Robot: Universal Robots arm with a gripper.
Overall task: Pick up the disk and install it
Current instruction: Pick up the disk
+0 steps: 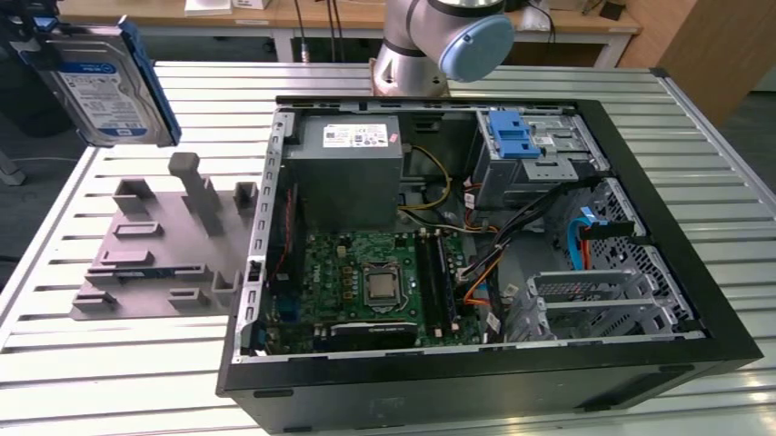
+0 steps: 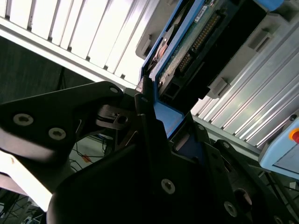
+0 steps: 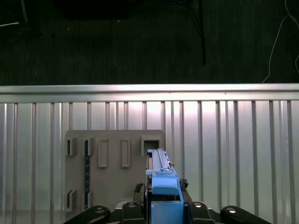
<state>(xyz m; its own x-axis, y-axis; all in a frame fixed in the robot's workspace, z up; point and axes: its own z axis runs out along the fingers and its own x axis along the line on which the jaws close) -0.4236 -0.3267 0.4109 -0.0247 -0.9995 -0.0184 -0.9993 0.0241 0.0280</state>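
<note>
One open computer case (image 1: 485, 391) on slatted table (image 1: 109, 363), packed with grey power supply (image 1: 343, 168), green motherboard (image 1: 363, 282) and blue latch (image 1: 513, 136) at drive cage. Held aloft above grey fixture (image 1: 158, 263), at the exterior view's upper left: silver disk (image 1: 104, 82), white-and-blue label, blue rail frame. Clamped edgewise in gripper (image 2: 166, 116).

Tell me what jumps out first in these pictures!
The disk, silver with a blue frame, hangs in the air at the exterior view's upper left, clamped in the gripper above a grey holder plate on the table. In the middle sits a big open computer case with a green circuit board and tangled wires inside.
</note>
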